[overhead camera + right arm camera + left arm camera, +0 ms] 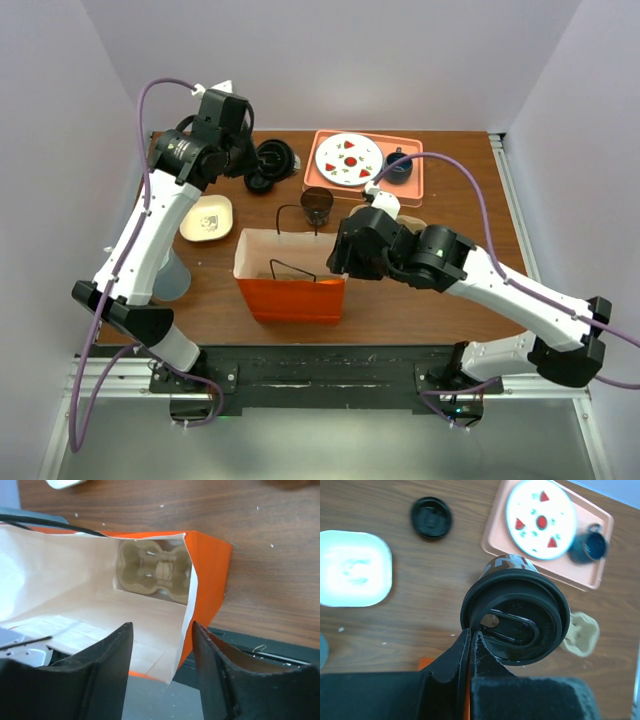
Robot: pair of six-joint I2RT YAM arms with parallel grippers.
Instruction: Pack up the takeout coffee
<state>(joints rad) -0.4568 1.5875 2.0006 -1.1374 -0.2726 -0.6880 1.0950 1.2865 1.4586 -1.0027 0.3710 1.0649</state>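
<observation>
Wood table [420, 585], black-lidded brown takeout coffee [516, 616]

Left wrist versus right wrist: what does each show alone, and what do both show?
Only left wrist: a black lid pinched at its rim by the left gripper, a patterned cup behind it, a loose disc, the tray with plate and mug, a white dish. Only right wrist: inside the bag, a carrier at its bottom; the open right gripper astride its wall. Both: the orange bag and the table.

No text is readable; embossed marks on the takeout coffee [545, 630] are illegible.
</observation>
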